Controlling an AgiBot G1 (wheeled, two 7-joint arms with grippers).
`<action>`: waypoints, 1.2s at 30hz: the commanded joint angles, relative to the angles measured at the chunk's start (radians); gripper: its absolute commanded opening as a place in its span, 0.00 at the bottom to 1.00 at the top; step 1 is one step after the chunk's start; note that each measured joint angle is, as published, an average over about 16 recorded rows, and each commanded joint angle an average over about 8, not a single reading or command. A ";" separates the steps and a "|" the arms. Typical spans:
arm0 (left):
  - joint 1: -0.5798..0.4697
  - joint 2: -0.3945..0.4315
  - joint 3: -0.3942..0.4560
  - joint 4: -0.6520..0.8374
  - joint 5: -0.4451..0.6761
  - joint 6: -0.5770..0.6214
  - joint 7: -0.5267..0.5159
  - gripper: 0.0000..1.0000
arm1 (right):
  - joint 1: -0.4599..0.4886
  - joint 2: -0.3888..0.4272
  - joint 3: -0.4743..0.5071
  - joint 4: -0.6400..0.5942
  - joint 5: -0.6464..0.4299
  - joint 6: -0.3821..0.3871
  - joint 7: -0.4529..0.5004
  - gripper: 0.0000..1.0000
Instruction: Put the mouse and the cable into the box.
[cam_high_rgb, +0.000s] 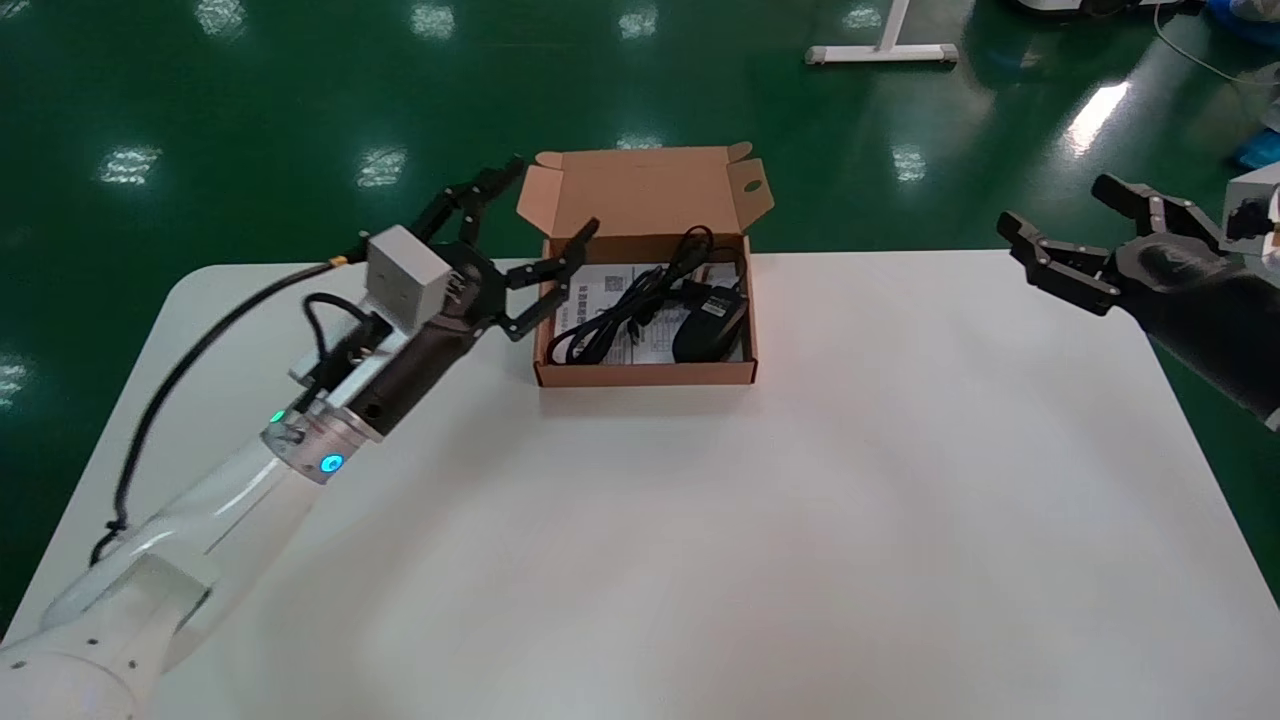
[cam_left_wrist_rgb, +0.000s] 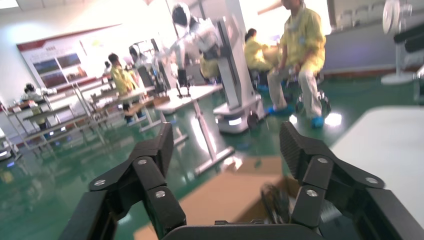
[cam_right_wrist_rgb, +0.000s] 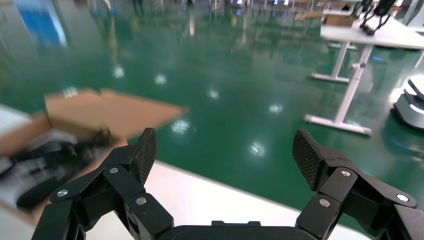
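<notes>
A brown cardboard box (cam_high_rgb: 640, 375) stands open near the table's far edge, its lid (cam_high_rgb: 640, 195) tilted back. Inside lie a black mouse (cam_high_rgb: 708, 325) and a coiled black cable (cam_high_rgb: 615, 310) on a printed leaflet. My left gripper (cam_high_rgb: 545, 210) hovers open just left of the box, one finger reaching over the box's left wall, nothing held. In the left wrist view the left gripper (cam_left_wrist_rgb: 227, 145) frames the box (cam_left_wrist_rgb: 225, 200) and a bit of cable (cam_left_wrist_rgb: 275, 202). My right gripper (cam_high_rgb: 1060, 225) is open and empty above the table's far right corner.
The white table (cam_high_rgb: 700, 520) spreads wide in front of the box. Green floor lies beyond its far edge, with a white table leg (cam_high_rgb: 885, 50) further back. In the right wrist view the box (cam_right_wrist_rgb: 105, 110) shows off to one side.
</notes>
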 joint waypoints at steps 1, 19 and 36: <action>0.003 -0.009 -0.003 -0.015 -0.014 0.015 -0.022 1.00 | -0.005 -0.001 0.008 0.002 0.009 -0.011 0.007 1.00; 0.056 -0.213 0.060 -0.359 -0.013 0.083 -0.433 1.00 | -0.113 0.084 -0.024 0.399 0.053 -0.097 0.244 1.00; 0.108 -0.411 0.122 -0.693 -0.013 0.148 -0.832 1.00 | -0.220 0.169 -0.056 0.791 0.096 -0.182 0.476 1.00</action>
